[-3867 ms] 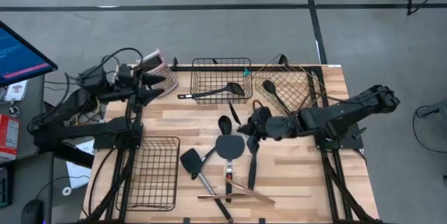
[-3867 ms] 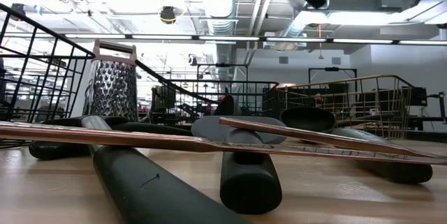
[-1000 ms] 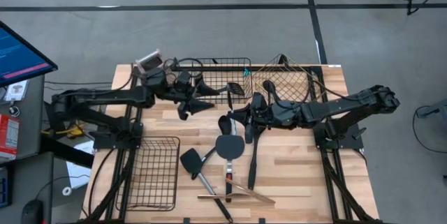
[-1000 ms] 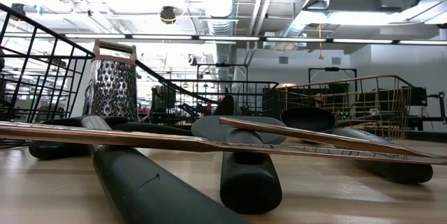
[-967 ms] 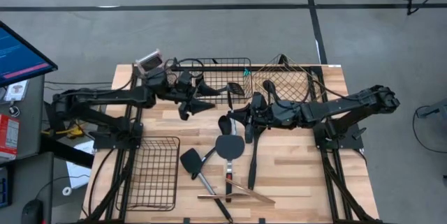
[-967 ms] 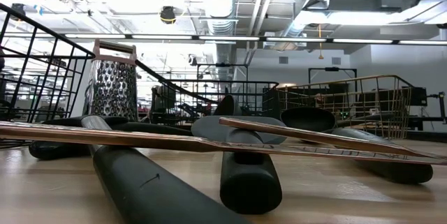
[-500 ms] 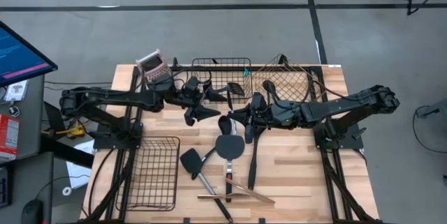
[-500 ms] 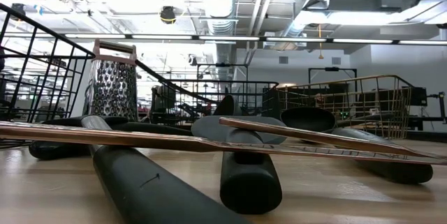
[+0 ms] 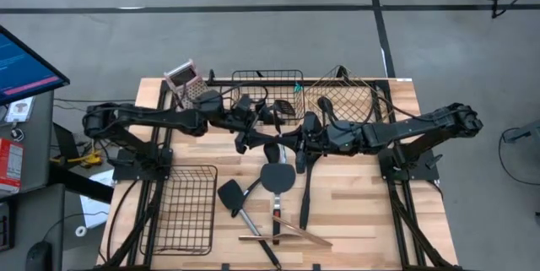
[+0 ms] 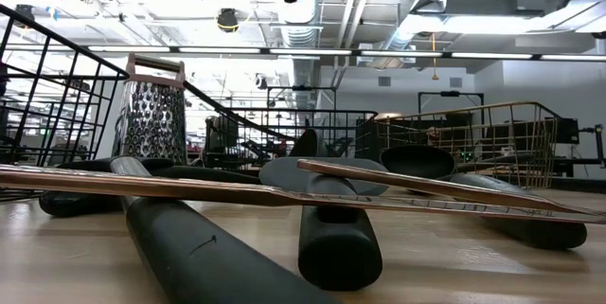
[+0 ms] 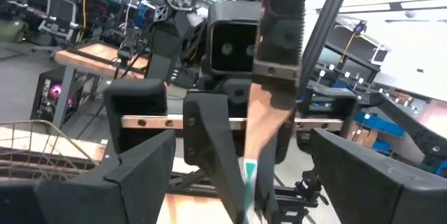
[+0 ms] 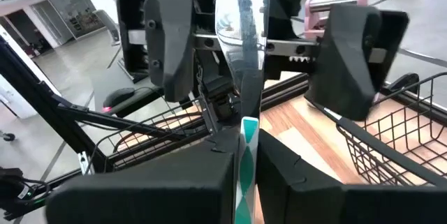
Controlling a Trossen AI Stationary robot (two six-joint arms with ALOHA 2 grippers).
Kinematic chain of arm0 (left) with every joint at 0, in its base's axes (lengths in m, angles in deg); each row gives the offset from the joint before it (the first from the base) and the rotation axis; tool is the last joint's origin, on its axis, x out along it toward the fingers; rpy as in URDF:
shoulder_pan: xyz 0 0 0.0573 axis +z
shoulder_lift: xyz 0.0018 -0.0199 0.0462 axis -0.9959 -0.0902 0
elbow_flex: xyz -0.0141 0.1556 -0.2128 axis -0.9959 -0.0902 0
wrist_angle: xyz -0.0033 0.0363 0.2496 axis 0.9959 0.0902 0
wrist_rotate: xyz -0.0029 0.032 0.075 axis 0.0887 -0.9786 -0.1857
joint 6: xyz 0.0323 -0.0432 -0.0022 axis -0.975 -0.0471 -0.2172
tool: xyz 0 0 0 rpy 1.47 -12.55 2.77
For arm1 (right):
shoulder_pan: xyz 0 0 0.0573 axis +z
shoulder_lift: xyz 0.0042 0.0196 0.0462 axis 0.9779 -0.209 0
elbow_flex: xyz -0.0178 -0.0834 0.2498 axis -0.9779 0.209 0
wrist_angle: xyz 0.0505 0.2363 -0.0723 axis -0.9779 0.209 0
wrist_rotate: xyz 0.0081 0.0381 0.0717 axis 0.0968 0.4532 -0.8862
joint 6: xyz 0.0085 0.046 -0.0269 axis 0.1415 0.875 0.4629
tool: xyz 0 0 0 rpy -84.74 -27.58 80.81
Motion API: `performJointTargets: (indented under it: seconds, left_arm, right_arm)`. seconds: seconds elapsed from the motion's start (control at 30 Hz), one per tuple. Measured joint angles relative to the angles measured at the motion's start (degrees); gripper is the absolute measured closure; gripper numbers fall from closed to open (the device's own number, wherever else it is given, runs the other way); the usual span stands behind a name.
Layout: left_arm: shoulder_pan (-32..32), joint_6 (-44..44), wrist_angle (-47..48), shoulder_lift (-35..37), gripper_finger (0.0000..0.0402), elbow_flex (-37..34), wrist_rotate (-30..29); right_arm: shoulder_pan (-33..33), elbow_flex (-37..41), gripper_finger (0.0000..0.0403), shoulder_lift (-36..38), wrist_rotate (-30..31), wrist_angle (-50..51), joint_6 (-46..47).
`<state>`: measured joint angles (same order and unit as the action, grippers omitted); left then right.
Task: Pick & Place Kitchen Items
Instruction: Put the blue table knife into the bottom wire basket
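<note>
Teal-handled utensil (image 12: pixel 242 147) | right tool (image 12: pixel 244 172) pinches it | left tool (image 9: pixel 253 130) wide open, facing (handover likely) | risk: drop if released early

text: none legible | labels: none | signs: none

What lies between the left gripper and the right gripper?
A thin silver-and-teal tool, held by the shut right gripper, reaching into the open left gripper; both wrist views show it.
</note>
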<state>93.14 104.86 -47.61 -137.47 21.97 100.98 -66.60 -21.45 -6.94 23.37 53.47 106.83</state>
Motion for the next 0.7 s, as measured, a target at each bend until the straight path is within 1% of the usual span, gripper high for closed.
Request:
performJointTargets:
  seconds: [0.17, 0.37, 0.53, 0.7]
  left_arm:
    - [0.00, -0.04, -0.23, -1.16, 0.0095, 1.67, 1.38]
    - [0.00, 0.03, -0.24, -2.30, 0.0134, 3.45, 3.67]
    - [0.09, 0.02, 0.14, -1.90, 0.0197, 3.45, 3.62]
    - [0.53, -0.04, 0.19, -1.77, 0.0289, 3.45, 3.42]
  right_arm:
    - [-0.01, 0.00, 0.0378, 0.00, 0.00, 0.92, 0.02]
    - [0.01, 0.00, 0.0377, 0.00, 0.00, 1.30, 0.03]
    - [0.01, 0.00, 0.0377, 0.00, -0.02, 1.68, 0.04]
    - [0.01, 0.00, 0.0376, 0.00, -0.32, 1.64, 0.04]
